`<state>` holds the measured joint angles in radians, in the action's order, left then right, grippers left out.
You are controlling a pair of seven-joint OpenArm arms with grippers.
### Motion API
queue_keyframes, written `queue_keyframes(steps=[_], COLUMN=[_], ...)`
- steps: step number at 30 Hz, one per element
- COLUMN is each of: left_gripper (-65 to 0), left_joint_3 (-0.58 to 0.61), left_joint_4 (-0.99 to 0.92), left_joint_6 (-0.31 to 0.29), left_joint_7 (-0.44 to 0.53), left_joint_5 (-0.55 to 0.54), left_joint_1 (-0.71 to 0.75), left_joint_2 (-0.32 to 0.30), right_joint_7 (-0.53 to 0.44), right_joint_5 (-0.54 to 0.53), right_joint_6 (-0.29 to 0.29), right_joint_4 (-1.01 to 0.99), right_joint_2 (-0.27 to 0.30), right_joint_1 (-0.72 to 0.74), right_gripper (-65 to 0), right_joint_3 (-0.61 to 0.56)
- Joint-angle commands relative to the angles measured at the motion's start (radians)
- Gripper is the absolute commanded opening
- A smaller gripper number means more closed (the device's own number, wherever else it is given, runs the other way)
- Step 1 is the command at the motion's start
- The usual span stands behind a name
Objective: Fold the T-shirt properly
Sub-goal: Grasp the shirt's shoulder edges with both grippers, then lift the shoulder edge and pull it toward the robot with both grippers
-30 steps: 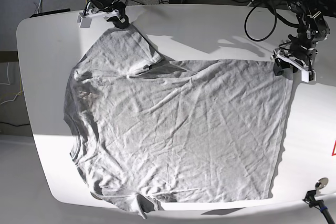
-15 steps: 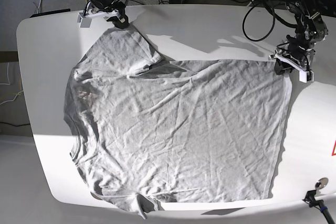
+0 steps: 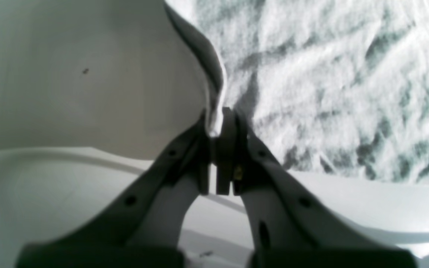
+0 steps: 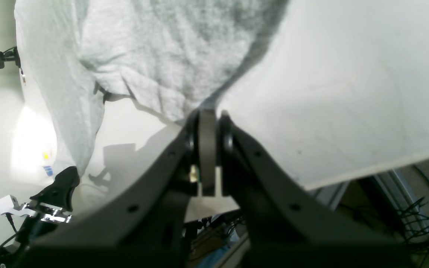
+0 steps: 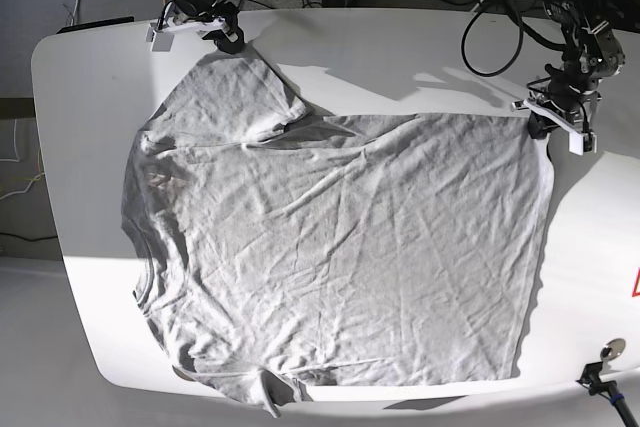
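The light grey wrinkled T-shirt (image 5: pixel 340 237) lies spread flat on the white table (image 5: pixel 400 57), plain side up, no lettering showing. My left gripper (image 5: pixel 540 125) is shut on the shirt's far right hem corner; in the left wrist view its fingers (image 3: pixel 218 149) pinch a raised fold of the T-shirt (image 3: pixel 330 74). My right gripper (image 5: pixel 230 44) is shut on the tip of the far left sleeve; in the right wrist view it (image 4: pixel 207 149) clamps the T-shirt's (image 4: pixel 162 56) edge.
Black cables (image 5: pixel 490 27) lie on the table's far right behind the left arm. A small clamp (image 5: pixel 600 372) sits at the near right table edge. The shirt's near sleeve hangs at the front edge (image 5: pixel 270 397).
My left gripper has closed on the shirt's right corner. The right gripper and the shirt have barely moved.
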<state>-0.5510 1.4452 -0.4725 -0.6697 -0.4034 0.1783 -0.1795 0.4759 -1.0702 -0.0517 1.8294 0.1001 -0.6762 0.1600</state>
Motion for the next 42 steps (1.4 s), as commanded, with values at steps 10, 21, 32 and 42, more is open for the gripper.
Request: queue_keyframes(steps=[10, 21, 32, 42], left_gripper=[-65.0, -65.0, -65.0, -65.0], left_joint_3=[-0.040, -0.070, -0.068, -0.071], left_joint_4=[0.118, 0.248, 0.200, 0.187], left_joint_6=[-0.009, -0.009, -0.005, -0.004], left_joint_7=[0.003, 0.001, 0.001, 0.000], left_joint_5=[-0.013, -0.081, -0.125, -0.130], left_joint_1=[0.175, 0.266, 0.115, 0.017], left_joint_2=[-0.035, -0.033, -0.035, -0.038], right_joint_7=[-0.007, -0.007, -0.007, 0.001], right_joint_5=[-0.009, -0.017, -0.135, -0.137], right_joint_6=[0.023, 0.025, 0.023, 0.025], right_joint_4=[0.117, 0.177, 0.140, 0.011], right_joint_2=[0.008, 0.008, 0.085, 0.115], right_joint_1=[-0.156, -0.147, 0.083, 0.303], right_gripper=[-65.0, -65.0, -65.0, -65.0], right_joint_3=[0.006, 0.006, 0.006, 0.000])
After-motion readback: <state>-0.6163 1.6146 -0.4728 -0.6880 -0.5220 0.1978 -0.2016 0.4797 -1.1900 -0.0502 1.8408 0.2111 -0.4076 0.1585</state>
